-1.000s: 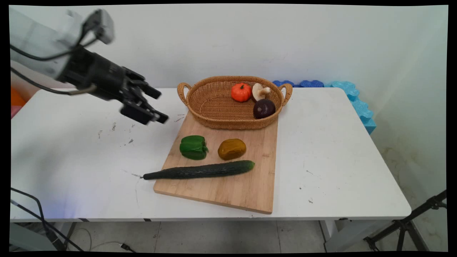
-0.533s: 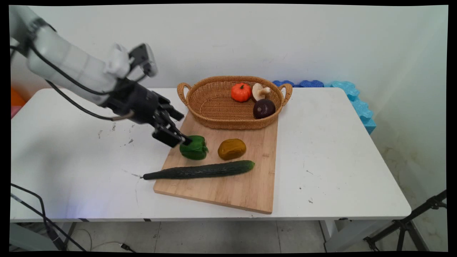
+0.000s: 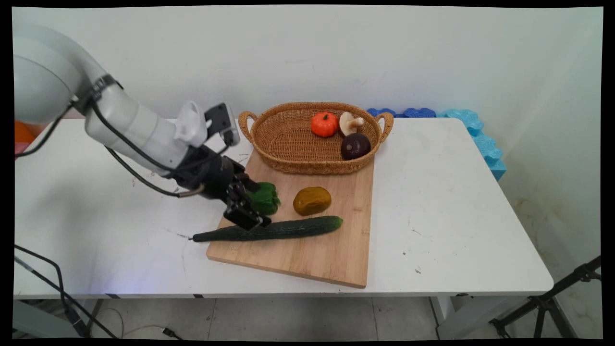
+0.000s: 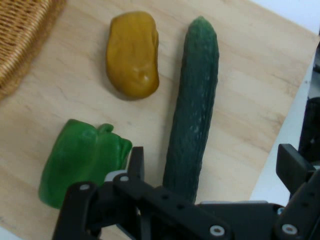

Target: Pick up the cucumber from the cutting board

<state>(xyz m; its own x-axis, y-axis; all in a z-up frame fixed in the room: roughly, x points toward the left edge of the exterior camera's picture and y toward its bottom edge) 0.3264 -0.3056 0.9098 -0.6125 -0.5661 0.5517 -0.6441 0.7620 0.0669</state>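
Note:
My black gripper point(image 3: 253, 204) hangs open over the left part of the wooden cutting board point(image 3: 331, 254), holding nothing. It is low over a green bell pepper point(image 3: 266, 198) and the thinner left half of a long dark cucumber point(image 3: 288, 228). In the hand view the gripper point(image 4: 211, 152) looks down on the cucumber point(image 4: 192, 115), which lies between the two fingers. One finger point(image 4: 136, 162) stands in the gap beside the pepper point(image 4: 80, 160). A brownish-yellow potato point(image 4: 132, 55) lies farther ahead, also on the board point(image 3: 312, 201).
A wicker basket point(image 3: 288, 144) sits on the board's far end, holding a small orange pumpkin point(image 3: 324, 124), a mushroom point(image 3: 350, 123) and a dark purple onion point(image 3: 355, 145). Blue foam pieces point(image 3: 473, 129) lie at the table's far right. The cucumber's thin tip overhangs the board's left edge.
The arm has swung in from the upper left and come down to the right, from above the bare table to low over the pepper and cucumber. The vegetables have not moved.

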